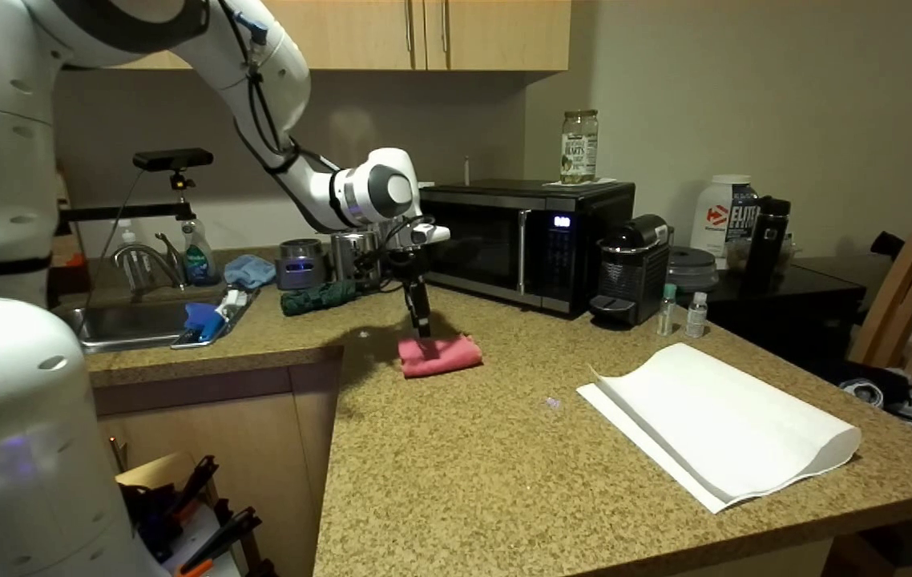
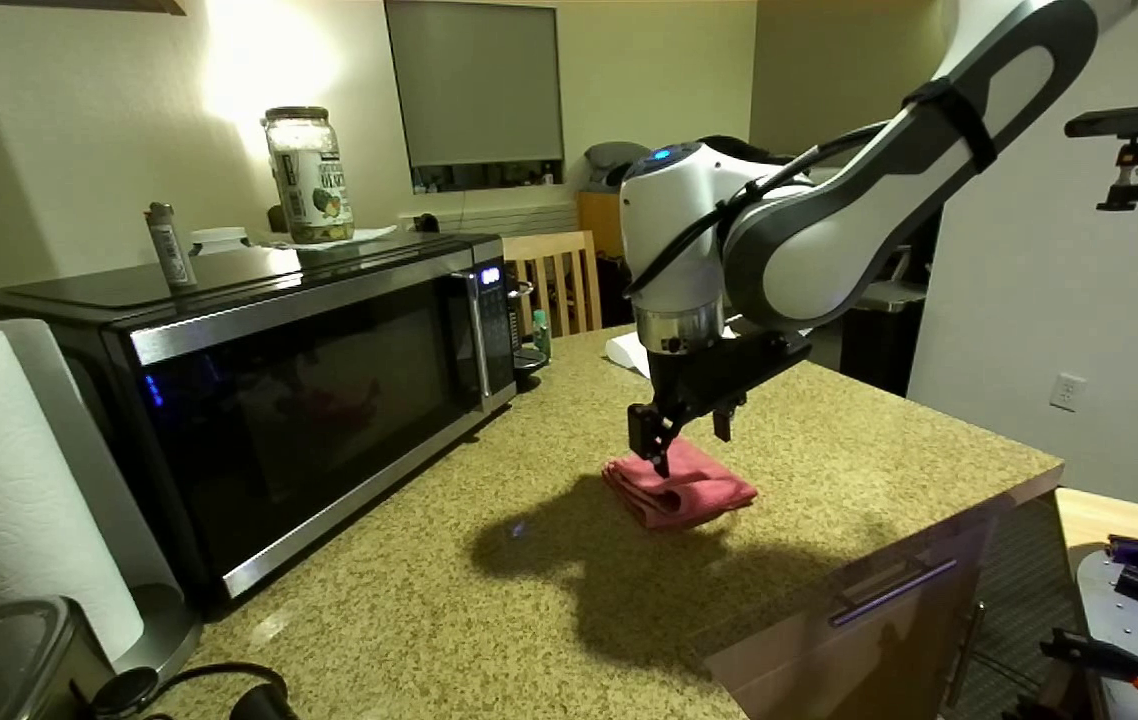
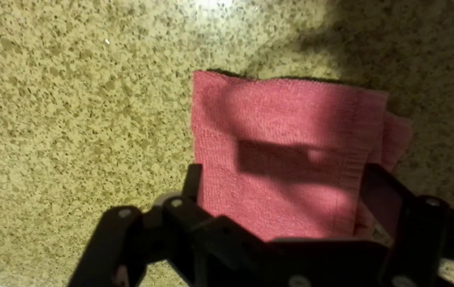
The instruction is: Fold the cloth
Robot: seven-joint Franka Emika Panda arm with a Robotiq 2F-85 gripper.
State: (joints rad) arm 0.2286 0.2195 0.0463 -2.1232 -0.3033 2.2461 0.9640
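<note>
The cloth (image 1: 440, 358) is pink-red and lies on the speckled countertop, folded over on itself into a small stack. Its rolled layers (image 2: 684, 505) face the camera in an exterior view. Seen from the wrist, the top layer of the cloth (image 3: 275, 119) is nearly flat, and a lower layer sticks out along the right side. My gripper (image 3: 283, 171) points down over it with its jaws wide apart, one finger near each side edge and nothing pinched between them. In both exterior views the gripper (image 2: 694, 447) is just above the cloth; whether a fingertip touches it I cannot tell.
A black microwave (image 1: 504, 240) stands behind the cloth, with a coffee machine (image 1: 631, 272) beside it. A larger white curled-over sheet of paper (image 1: 712, 417) lies farther along the counter. A dark green bundle (image 1: 317, 297) and the sink (image 1: 131, 324) are off to the side. The counter edge runs close by.
</note>
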